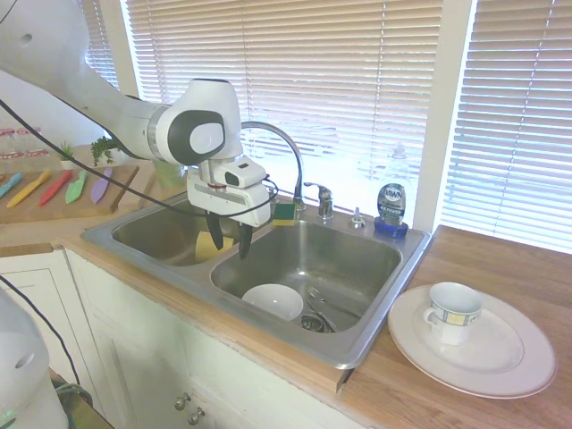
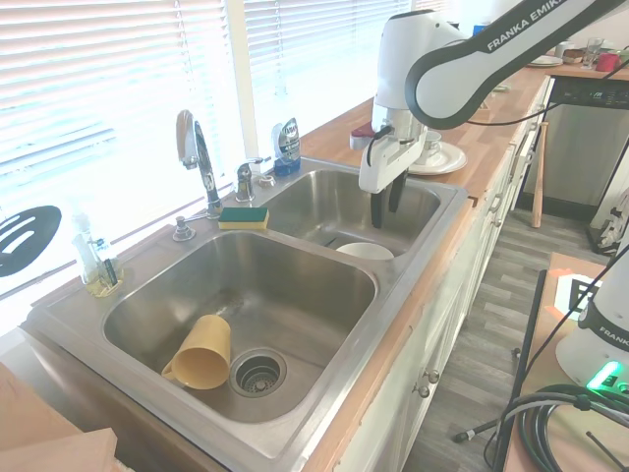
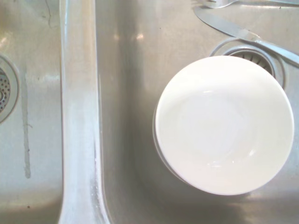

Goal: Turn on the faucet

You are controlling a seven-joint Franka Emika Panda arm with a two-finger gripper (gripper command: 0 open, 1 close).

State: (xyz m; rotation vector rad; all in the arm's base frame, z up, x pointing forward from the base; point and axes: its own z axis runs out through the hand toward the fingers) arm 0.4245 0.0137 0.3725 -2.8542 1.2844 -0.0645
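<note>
Barely started tbh — gripper [image 1: 226,243] hangs over the sink divider, fingers apart, empty, nowhere near the faucet [image 1: 288,161] lever — no water running.

White letters reading "FRANKA EMIK" are running along the white robot arm [image 2: 511,34], cut off by the picture's edge. The soap bottle [image 1: 391,198] by the window is showing a blue label, its wording too small to read.

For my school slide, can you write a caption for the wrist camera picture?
Looking down at a round white bowl beside the steel sink divider, with a silver knife near the drain.
</note>
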